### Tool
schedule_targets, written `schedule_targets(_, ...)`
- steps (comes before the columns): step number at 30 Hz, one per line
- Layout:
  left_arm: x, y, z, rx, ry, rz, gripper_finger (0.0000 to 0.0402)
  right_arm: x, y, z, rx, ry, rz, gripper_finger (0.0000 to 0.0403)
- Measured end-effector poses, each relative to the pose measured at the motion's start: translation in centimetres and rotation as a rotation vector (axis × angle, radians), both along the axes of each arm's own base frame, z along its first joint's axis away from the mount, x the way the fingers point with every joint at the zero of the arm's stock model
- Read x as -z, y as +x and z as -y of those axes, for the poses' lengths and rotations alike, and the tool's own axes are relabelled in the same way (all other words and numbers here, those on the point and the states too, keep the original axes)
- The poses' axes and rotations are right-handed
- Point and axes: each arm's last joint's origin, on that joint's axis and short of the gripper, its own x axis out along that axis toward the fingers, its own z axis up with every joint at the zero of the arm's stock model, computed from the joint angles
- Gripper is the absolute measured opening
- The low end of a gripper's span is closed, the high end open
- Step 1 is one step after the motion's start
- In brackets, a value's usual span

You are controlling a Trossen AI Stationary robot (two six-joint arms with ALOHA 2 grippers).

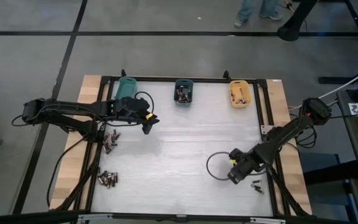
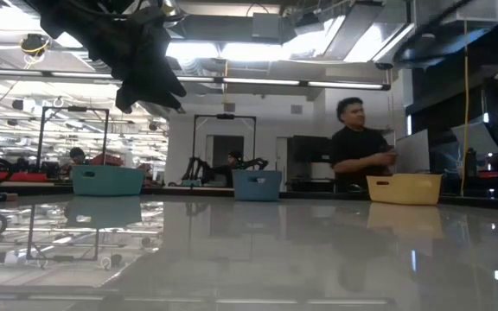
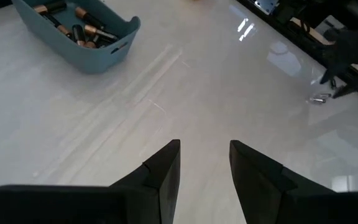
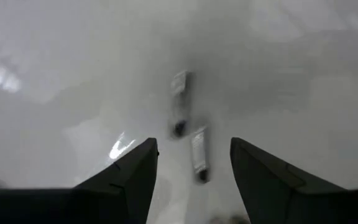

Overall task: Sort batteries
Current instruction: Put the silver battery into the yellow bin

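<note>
A robotics lab: other robot arms (image 2: 199,166) and rigs behind the table (image 2: 318,250).

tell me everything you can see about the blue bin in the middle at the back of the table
The blue bin is a small rounded tub, plastic by its look, with a rolled rim and a handle slot in its end wall. It stands upright on the white table at the back edge, between the teal bin and the orange bin, touching neither. Several batteries, dark with coppery bands, lie jumbled inside. No gripper touches it.
</note>
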Motion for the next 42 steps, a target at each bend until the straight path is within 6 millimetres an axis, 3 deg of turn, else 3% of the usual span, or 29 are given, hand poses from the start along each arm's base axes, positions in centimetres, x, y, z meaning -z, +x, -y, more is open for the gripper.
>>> schedule_targets(5,0.0,0.0,0.0,0.003,-0.008,0.0,0.0129,0.2,-0.9,-1.6,0.024,-0.005,0.01,0.0205)
schedule_targets(16,0.1,-0.1,0.0,0.029,0.031,-0.016,0.0129,4.1,-1.1,-4.3,0.0,-0.111,-0.137,0.0195)
schedule_targets(20,0.3,0.0,0.0,0.024,0.022,-0.028,0.0129,4.3,-0.8,-4.5,0.01,-0.191,-0.172,0.0145)
schedule_targets(27,0.7,0.4,-0.1,0.016,0.007,-0.047,0.0129,4.1,-0.2,-4.0,0.063,-0.221,-0.178,0.0019)
schedule_targets(35,0.9,0.5,-0.1,0.013,0.002,-0.053,0.0129,1.7,0.2,-4.0,0.069,-0.252,-0.165,0.0017)
schedule_targets(42,0.8,0.6,-0.1,0.018,0.011,-0.044,0.0129,-3.7,-0.5,-2.7,0.132,-0.27,-0.134,0.0001)
